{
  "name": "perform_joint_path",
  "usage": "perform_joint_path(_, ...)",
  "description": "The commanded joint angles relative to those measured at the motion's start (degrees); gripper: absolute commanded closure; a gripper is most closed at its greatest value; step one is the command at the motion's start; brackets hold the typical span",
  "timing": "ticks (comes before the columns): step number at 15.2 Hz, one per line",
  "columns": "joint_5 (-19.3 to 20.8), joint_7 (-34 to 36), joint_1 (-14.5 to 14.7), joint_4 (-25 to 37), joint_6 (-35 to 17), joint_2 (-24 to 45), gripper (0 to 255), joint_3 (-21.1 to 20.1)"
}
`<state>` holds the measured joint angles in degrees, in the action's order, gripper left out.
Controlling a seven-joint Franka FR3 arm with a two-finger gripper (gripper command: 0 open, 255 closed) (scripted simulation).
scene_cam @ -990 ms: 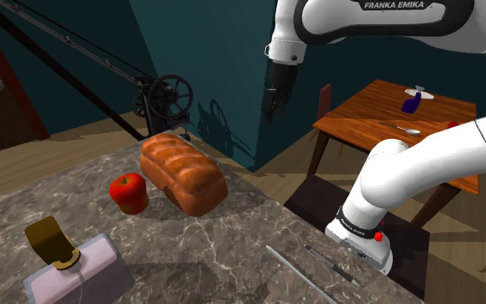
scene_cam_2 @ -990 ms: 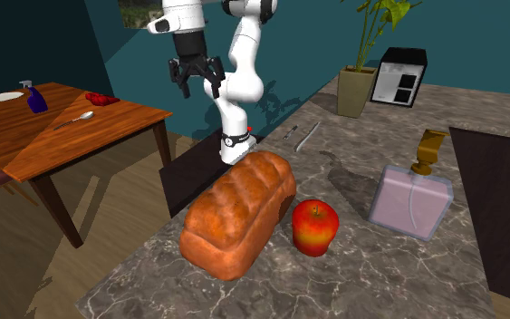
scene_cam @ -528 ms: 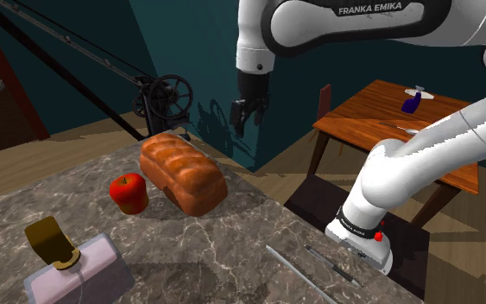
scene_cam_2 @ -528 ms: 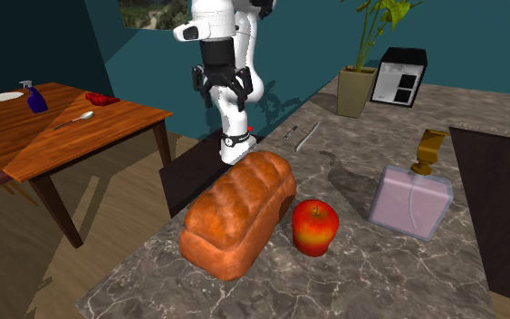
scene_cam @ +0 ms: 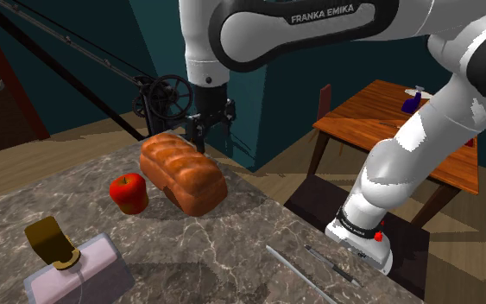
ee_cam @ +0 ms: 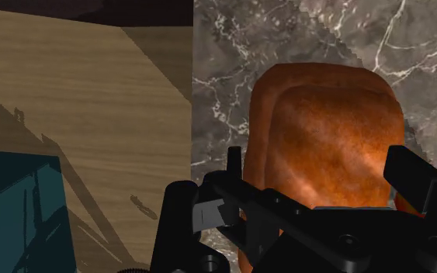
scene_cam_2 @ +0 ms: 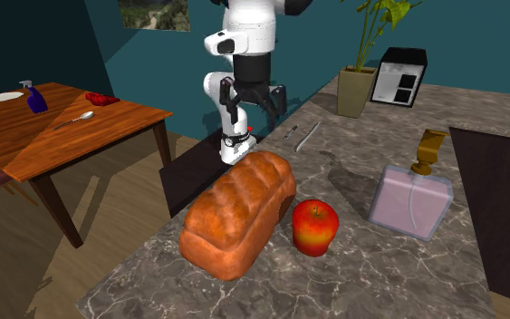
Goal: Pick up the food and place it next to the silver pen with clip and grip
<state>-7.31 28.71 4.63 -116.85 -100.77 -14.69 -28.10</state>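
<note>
A brown bread loaf (scene_cam: 182, 173) lies on the marble counter (scene_cam: 232, 233), with a red apple (scene_cam: 129, 192) close beside it. My gripper (scene_cam: 205, 129) hangs open just above the loaf's end nearest the counter edge, touching nothing. In the second exterior view the gripper (scene_cam_2: 251, 111) is above and behind the loaf (scene_cam_2: 239, 213), and the apple (scene_cam_2: 314, 227) sits to the loaf's right. In the wrist view the loaf (ee_cam: 329, 132) lies between and below the spread fingers (ee_cam: 234, 167). A silver pen (scene_cam: 331, 263) and a long thin silver rod (scene_cam: 299, 275) lie near the stand.
A pink box with a gold top (scene_cam: 68, 263) stands at the counter's near-left end. A wooden table (scene_cam: 388, 117) with small items is off the counter beside the arm. A potted plant (scene_cam_2: 357, 86) and a black-and-white box (scene_cam_2: 399, 77) stand at the counter's far end.
The arm has swung toward the shoulder view's left and come down, from beside the counter to just over the loaf's end. Its fingers have stayed open.
</note>
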Motion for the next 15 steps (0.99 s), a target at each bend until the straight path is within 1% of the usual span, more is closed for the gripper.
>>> perform_joint_path(1,2.33,4.38,0.08,4.25,0.15,5.02,0,-2.54)
perform_joint_path(5,8.79,13.43,1.72,13.82,1.61,16.16,0,-6.67)
perform_joint_path(8,14.50,19.92,4.89,22.39,4.08,25.34,0,-8.19)
perform_joint_path(10,18.24,23.64,7.98,28.96,6.44,31.64,0,-8.32)
perform_joint_path(12,21.74,26.70,11.68,36.41,9.37,38.06,0,-7.88)
perform_joint_path(15,26.44,29.75,18.40,50.19,15.01,48.27,0,-6.25)
